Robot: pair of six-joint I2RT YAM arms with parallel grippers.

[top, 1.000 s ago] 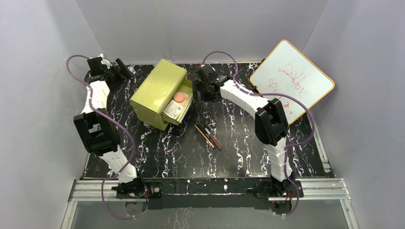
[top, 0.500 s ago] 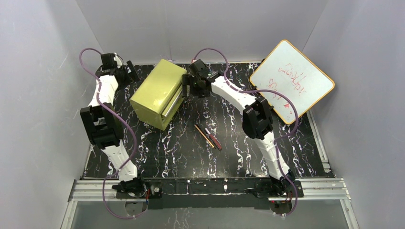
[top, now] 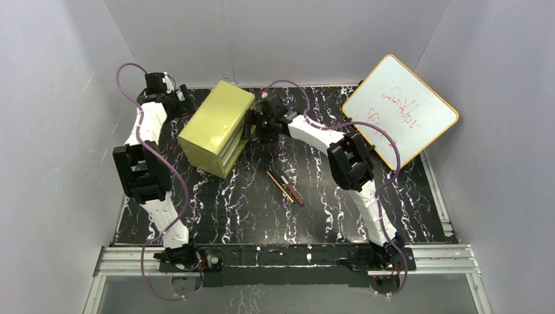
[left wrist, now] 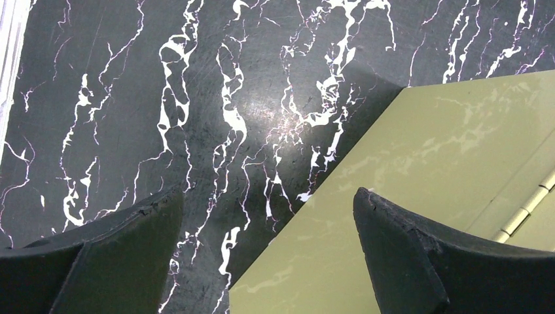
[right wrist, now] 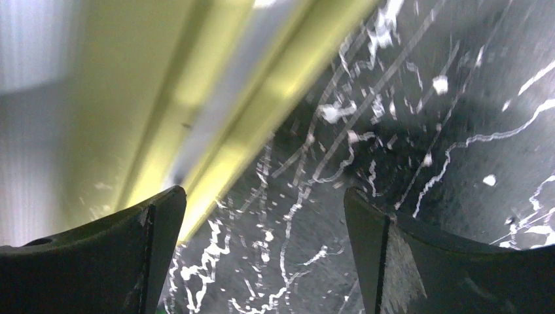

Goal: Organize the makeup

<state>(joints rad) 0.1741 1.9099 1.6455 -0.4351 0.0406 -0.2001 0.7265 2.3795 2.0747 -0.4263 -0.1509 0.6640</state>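
Observation:
The makeup in view is two pencils lying side by side mid-table: a thin gold pencil (top: 279, 186) and a dark red pencil (top: 295, 195). My right gripper (top: 251, 125) is open, its fingers against the drawer front of the olive-green box (top: 216, 127), whose drawer sits pushed in. In the right wrist view the open right gripper (right wrist: 264, 191) holds nothing, with the blurred box front (right wrist: 196, 98) at upper left. My left gripper (top: 185, 98) hangs open at the box's far left corner. The left wrist view shows the left gripper (left wrist: 268, 193) straddling that corner (left wrist: 425, 196), empty.
An orange-framed whiteboard (top: 400, 111) with red writing leans at the back right. The black marbled table (top: 249, 209) has grey walls on three sides. Purple cables loop over both arms.
The right gripper moved left and pushed the drawer, with a pink disc and a palette inside, into the box. The left gripper stayed near the box's far corner.

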